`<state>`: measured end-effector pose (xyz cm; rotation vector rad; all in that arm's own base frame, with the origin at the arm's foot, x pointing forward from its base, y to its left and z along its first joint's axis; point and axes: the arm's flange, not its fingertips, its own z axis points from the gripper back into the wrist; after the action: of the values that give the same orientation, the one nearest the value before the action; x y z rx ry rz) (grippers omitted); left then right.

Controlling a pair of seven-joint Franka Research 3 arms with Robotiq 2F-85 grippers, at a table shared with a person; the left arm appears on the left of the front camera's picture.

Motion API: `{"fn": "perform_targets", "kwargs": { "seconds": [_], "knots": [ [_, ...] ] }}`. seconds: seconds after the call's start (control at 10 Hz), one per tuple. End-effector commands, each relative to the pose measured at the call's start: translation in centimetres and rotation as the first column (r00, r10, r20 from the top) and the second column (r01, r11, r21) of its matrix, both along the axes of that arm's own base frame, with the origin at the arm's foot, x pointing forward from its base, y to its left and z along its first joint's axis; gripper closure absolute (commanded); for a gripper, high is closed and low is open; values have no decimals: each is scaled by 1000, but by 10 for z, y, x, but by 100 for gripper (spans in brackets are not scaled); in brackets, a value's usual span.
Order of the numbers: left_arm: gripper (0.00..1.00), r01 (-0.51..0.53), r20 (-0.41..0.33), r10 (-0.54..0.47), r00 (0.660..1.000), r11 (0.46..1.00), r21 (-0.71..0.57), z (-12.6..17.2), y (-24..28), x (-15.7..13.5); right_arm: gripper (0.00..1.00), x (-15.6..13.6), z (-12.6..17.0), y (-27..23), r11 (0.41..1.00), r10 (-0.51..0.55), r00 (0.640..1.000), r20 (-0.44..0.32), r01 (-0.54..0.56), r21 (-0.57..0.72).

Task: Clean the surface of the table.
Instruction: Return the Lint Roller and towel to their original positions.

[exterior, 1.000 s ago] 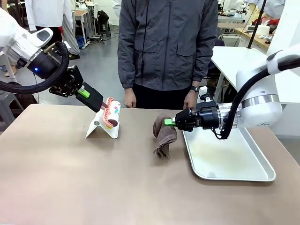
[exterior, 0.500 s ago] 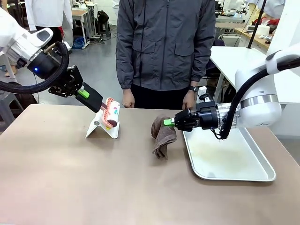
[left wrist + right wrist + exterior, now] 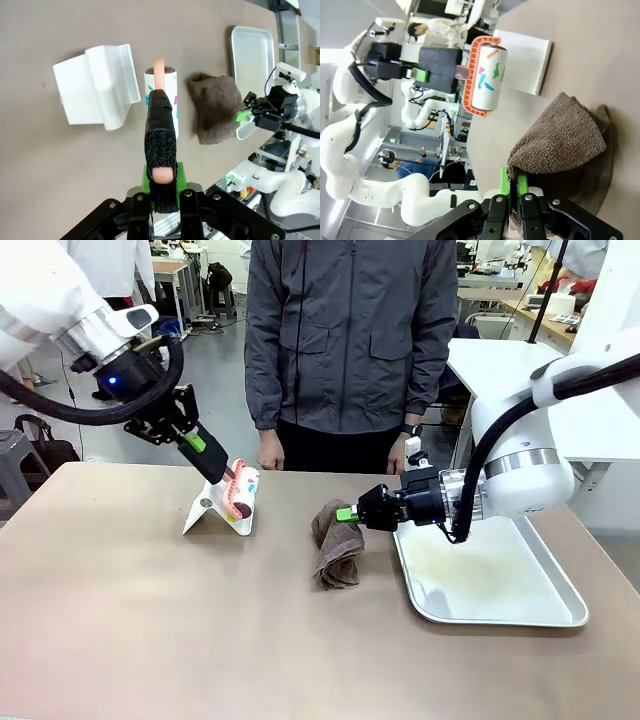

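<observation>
Left gripper (image 3: 222, 472) in upper left of front view, fingers clamped on the pink handle of a lint roller (image 3: 243, 493); roller hangs just over its white stand (image 3: 212, 514), can't tell if it touches it. In the left wrist view the roller (image 3: 162, 90) sits beside the stand (image 3: 97, 85) at upper centre. Right gripper (image 3: 350, 513) at centre frame, fingers pinched tight on the top fold of a brown cloth (image 3: 334, 545); the cloth's lower end rests on the table (image 3: 200, 640), just left of the silver tray (image 3: 500, 585). Right wrist view shows the cloth (image 3: 560, 142) bunched at its green pads (image 3: 505, 182), roller (image 3: 487, 75) beyond at upper centre. Table spans the whole lower half of the front view, brown-taupe top, no obvious dirt to see. A person (image 3: 350, 340) stands at the far edge, hands down. Step looks like tools picked up, wiping about to begin. Next move likely calls for pressing the cloth flat onto the tabletop and sweeping it across, and bringing the roller down to roll on bare surface, clear of the stand.
</observation>
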<state>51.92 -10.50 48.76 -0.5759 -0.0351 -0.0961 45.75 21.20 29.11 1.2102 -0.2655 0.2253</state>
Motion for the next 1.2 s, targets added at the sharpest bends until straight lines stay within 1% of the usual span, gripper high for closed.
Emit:
{"fn": "perform_targets", "kwargs": {
  "seconds": [0.0, 0.1, 0.2, 0.3, 0.4, 0.6, 0.7, 1.1],
  "knots": [
    [80, -43, -37, 44, 998, 999, 29, 11, -5, 20, 94, 9, -3, 11, 999, -47, 999, -14, 47, -18],
    [80, -75, -42, 77, 996, 996, 40, 7, -5, 25, 94, 11, -4, 13, 998, -56, 998, -11, 56, -25],
    [80, -83, -56, 84, 995, 996, 34, 2, -3, 27, 94, 14, -6, 13, 997, -75, 997, -11, 75, -36],
    [80, -102, -57, 104, 993, 994, 36, -2, -4, 28, 94, 15, -9, 16, 994, -92, 996, 10, 92, -66],
    [80, -112, -61, 114, 992, 993, 35, -5, -5, 28, 94, 17, -11, 18, 989, -113, 993, 22, 115, -90],
    [80, -103, -73, 106, 992, 994, 41, -13, -11, 25, 94, 19, -18, 22, 984, -114, 993, 35, 117, -132],
    [80, -117, -72, 121, 990, 991, 57, -15, -13, 26, 94, 20, -20, 21, 984, -115, 993, 25, 117, -133],
    [80, -105, -84, 113, 990, 990, 98, -29, -19, 29, 94, 19, -22, 22, 988, -98, 995, 12, 99, -119]
  ]
}}
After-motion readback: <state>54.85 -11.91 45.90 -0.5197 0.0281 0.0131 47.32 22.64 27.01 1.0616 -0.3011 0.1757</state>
